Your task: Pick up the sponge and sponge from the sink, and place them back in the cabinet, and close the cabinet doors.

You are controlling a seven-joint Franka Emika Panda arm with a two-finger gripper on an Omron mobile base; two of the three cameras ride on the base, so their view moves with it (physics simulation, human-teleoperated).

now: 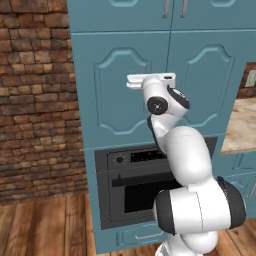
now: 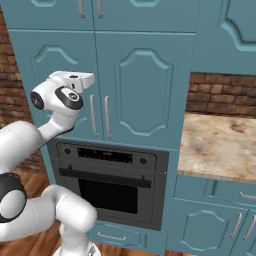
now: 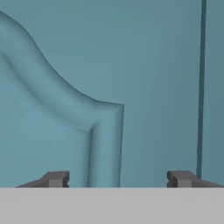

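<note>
Teal cabinet doors (image 2: 100, 80) stand shut, hiding the shelf, before the empty gripper (image 3: 118, 178), jaws apart.

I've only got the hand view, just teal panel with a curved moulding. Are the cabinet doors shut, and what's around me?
Observer: Both cabinet doors look shut; in the right base view their slim silver handles sit side by side at the centre seam.
Operator: What's below them?
Observer: A black built-in oven sits directly under the doors.
Operator: Which door am I facing?
Observer: In the left base view the hand is up against the left door, near its curved moulding.
Operator: Anything to the side?
Observer: A tan marble counter lies right of the cabinet, and a brick wall left of it.
</note>
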